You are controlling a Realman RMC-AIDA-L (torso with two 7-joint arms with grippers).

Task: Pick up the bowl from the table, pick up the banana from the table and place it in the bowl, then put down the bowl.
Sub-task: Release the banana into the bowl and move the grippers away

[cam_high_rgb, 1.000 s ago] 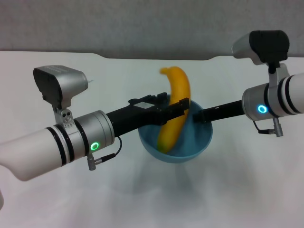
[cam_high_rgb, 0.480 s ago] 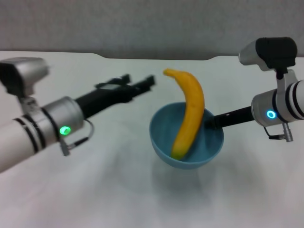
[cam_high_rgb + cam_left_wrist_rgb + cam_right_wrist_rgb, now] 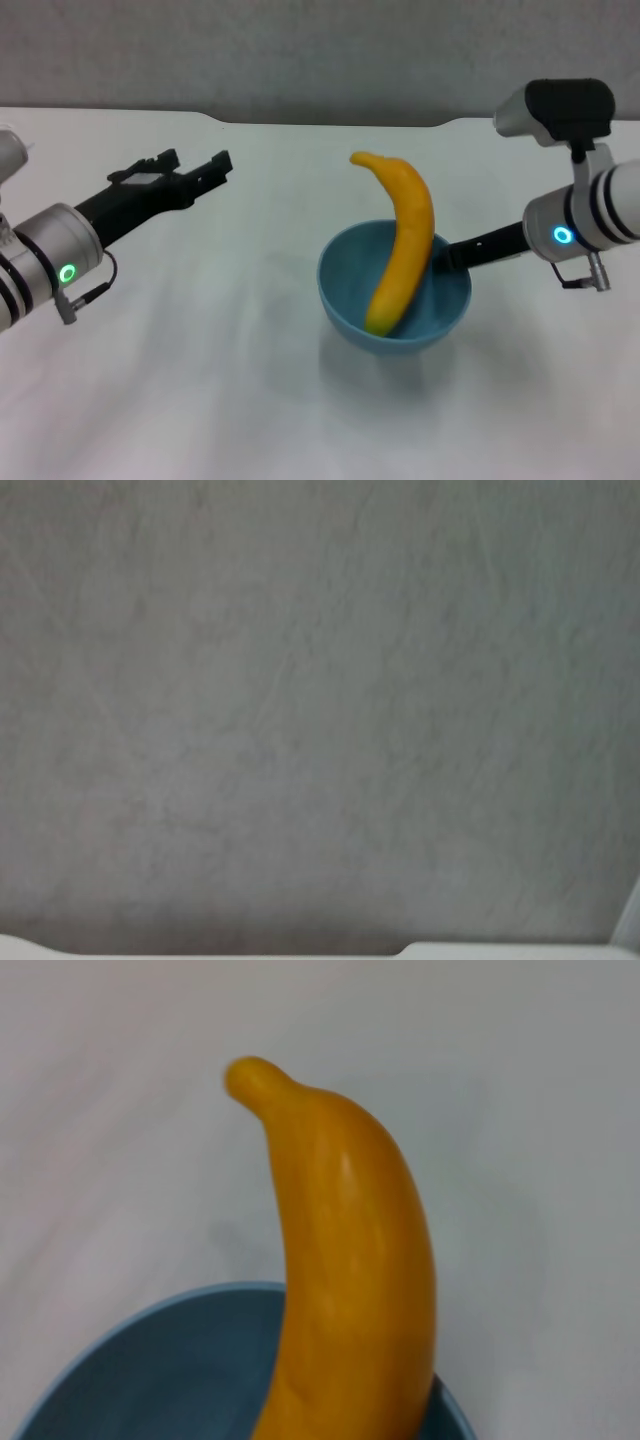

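Note:
The light-blue bowl is in the middle right of the head view, casting a shadow on the white table. The yellow banana stands in it, leaning on the rim, stem end up. My right gripper is shut on the bowl's right rim, its tips partly hidden behind the banana. My left gripper is open and empty, well to the left of the bowl, above the table. The right wrist view shows the banana rising from the bowl up close.
The table's notched far edge meets a grey wall. The left wrist view shows only the grey wall and a strip of the table's edge.
My left gripper has let go of the banana and drawn back to the left, away from the bowl. The banana now stands free in the bowl. The right arm has shifted slightly.

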